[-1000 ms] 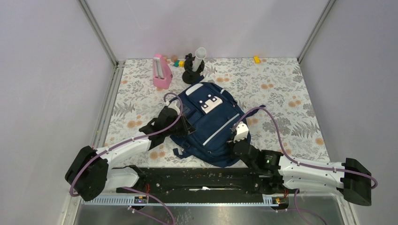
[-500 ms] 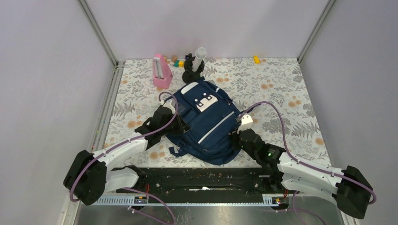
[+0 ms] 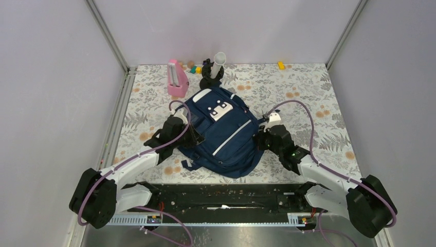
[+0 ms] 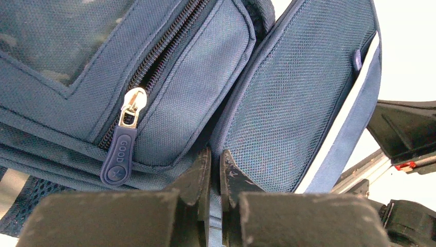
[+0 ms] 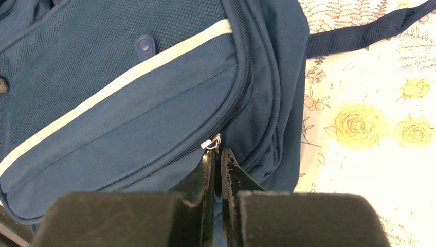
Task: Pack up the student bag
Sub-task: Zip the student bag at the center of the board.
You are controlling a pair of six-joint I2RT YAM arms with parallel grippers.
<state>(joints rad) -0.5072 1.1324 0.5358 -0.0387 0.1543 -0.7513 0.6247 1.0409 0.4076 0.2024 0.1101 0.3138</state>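
Observation:
The student bag [image 3: 221, 134], navy blue with white front patches and a thin light stripe, lies flat in the middle of the floral mat. My left gripper [image 3: 193, 138] is at its left side, shut on a piped seam edge of the bag between the mesh side panel and a zipped pocket [image 4: 215, 154]. A navy zipper pull marked GOOD [image 4: 119, 154] hangs just left of its fingers. My right gripper [image 3: 259, 140] is at the bag's right edge, shut on the pull tab under a silver zipper slider [image 5: 211, 143], with its tips at the seam [image 5: 217, 154].
A pink stand [image 3: 177, 80], a black holder with a white tube [image 3: 212, 72] and small coloured blocks [image 3: 195, 68] sit just beyond the bag's top. A yellow block [image 3: 280, 65] lies at the back edge. Grey walls close in left, right and behind.
The bag has slid away from the arms and to the left, turning a little, with both grippers holding it. The right arm has reached further forward.

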